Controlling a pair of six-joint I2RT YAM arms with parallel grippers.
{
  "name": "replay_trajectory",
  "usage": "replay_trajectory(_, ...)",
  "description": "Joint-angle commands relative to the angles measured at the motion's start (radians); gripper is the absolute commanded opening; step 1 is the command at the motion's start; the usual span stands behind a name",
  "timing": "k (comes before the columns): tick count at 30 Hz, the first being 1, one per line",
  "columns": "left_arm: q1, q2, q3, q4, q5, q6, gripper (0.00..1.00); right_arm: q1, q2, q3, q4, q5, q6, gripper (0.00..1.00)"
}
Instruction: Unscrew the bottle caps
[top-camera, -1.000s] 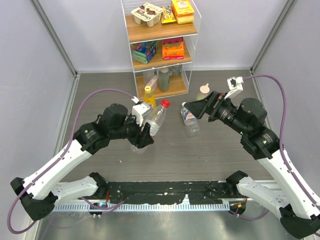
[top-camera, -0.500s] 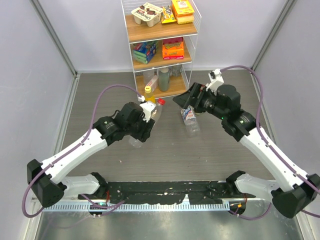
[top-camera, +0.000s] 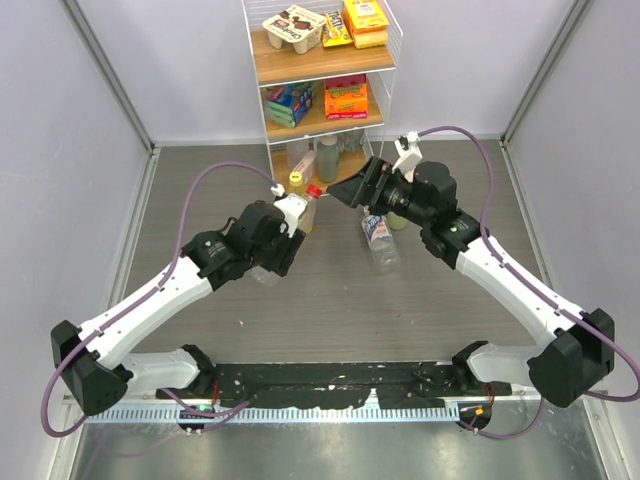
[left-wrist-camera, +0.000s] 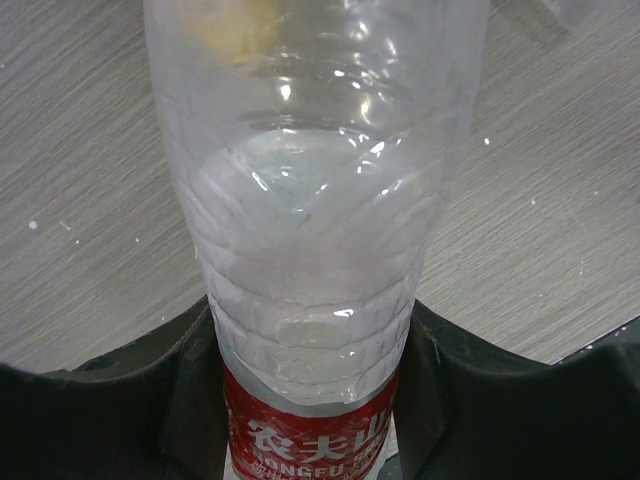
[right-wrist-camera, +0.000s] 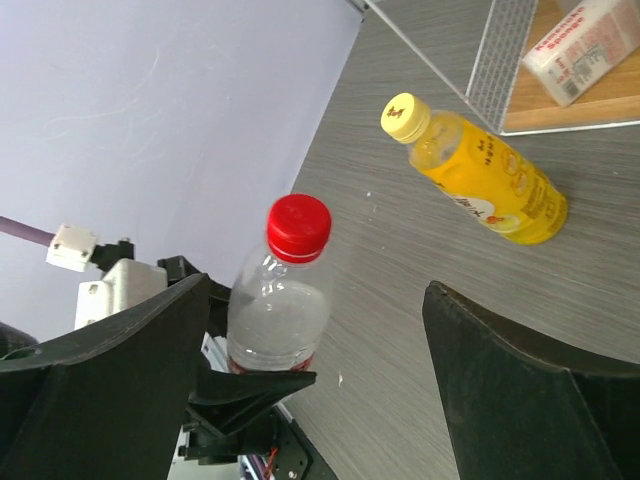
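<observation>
Both arms have swung in toward the rack (top-camera: 320, 92) over the last second. The left gripper (top-camera: 285, 243) has carried the red-label bottle (left-wrist-camera: 312, 250) farther out, and the right gripper (top-camera: 353, 190) has left the blue-and-white-label bottle (top-camera: 379, 243) and come across to the red cap (right-wrist-camera: 299, 226). The left fingers (left-wrist-camera: 140, 405) are closed on that bottle from both sides, at the upper edge of its red label. The right fingers (right-wrist-camera: 520, 400) stand wide apart and grip nothing. The red cap, screwed on, sits ahead in the gap between them, seemingly untouched, though depth is hard to judge from the wrist view. Beyond the right fingers, the yellow juice bottle (right-wrist-camera: 480, 172) is on the table (top-camera: 330, 305) just before the rack, with its yellow cap (right-wrist-camera: 404, 116) on.
</observation>
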Motion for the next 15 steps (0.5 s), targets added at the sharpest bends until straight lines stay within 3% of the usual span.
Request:
replay_trajectory(1, -0.003, -0.048, -0.024, 0.020, -0.049, -0.009, 0.00, 0.000, 0.022, 0.015, 0.114, -0.053, 0.036, 0.91)
replay_trajectory(15, -0.005, -0.038, -0.038, 0.027, -0.032, -0.010, 0.00, 0.019, 0.182, 0.058, 0.244, -0.132, 0.139, 0.85)
